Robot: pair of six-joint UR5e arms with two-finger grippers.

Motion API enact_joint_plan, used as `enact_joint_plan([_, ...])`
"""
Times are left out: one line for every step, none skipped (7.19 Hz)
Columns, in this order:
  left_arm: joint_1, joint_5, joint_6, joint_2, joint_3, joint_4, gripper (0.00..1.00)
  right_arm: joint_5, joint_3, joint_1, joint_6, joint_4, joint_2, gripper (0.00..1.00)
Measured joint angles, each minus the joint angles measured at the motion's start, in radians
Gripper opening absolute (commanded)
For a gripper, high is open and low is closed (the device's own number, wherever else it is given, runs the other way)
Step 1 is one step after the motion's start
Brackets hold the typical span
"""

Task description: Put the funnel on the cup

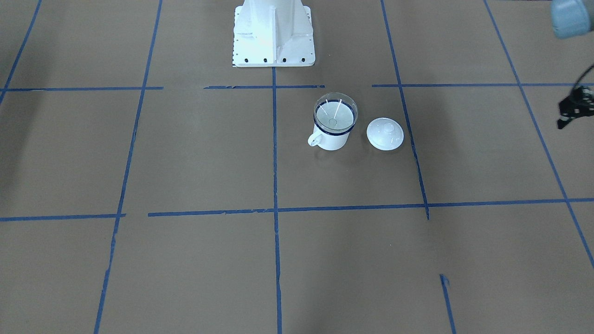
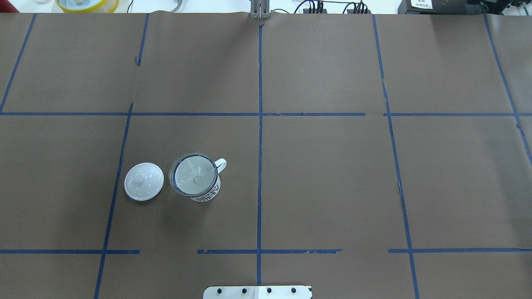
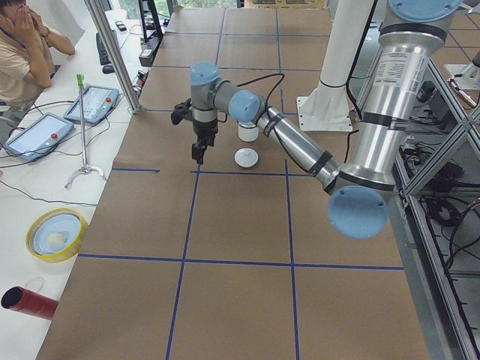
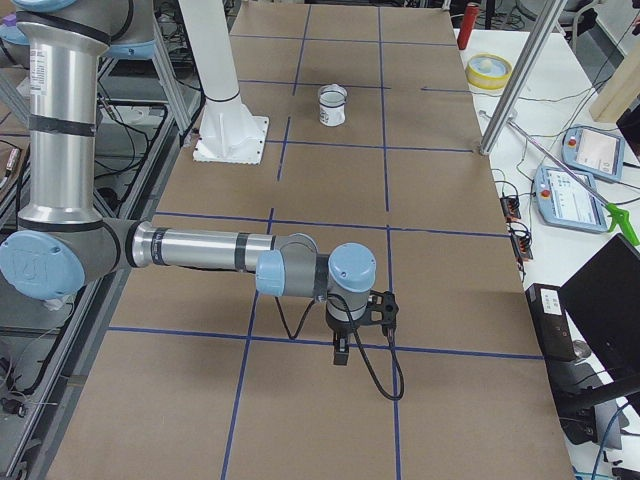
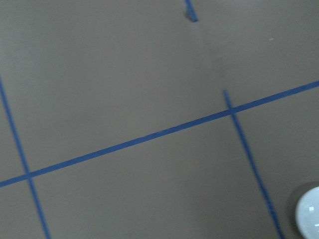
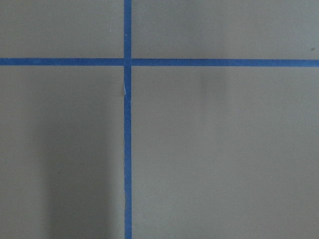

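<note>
On the bench 1 funnel, 1 cup and 1 white lid are counted, 2 arms are seen, the left arm and the right arm, each ended by 1 claw, the left claw and the right claw, and 1 yellow bowl is noted off the bench.

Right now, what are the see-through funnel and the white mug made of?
The clear round funnel looks like shiny plastic, maybe glass: you see through it. The white mug, glossy with a thin dark blue rim, looks like enamel, perhaps ceramic.
</note>
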Motion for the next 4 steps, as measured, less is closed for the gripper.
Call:
enact_joint_plan([-0.063, -0.008, 0.083, 0.045, 0.050, -0.005, 1.00, 0.000, 0.000, 0.000, 0.000, 0.000, 0.000, 1.00])
enact_joint_plan([-0.115, -0.013, 0.151, 0.100, 0.074, -0.012, 1.00, 0.000, 0.000, 0.000, 0.000, 0.000, 0.000, 1.00])
enact_joint_plan([-0.148, -0.019, 0.183, 0.159, 0.083, -0.035, 1.00, 0.000, 0.000, 0.000, 0.000, 0.000, 0.000, 1.00])
enact_joint_plan([-0.169, -0.026, 0.194, 0.201, 0.080, -0.074, 1.00, 0.000, 0.001, 0.000, 0.000, 0.000, 0.000, 1.00])
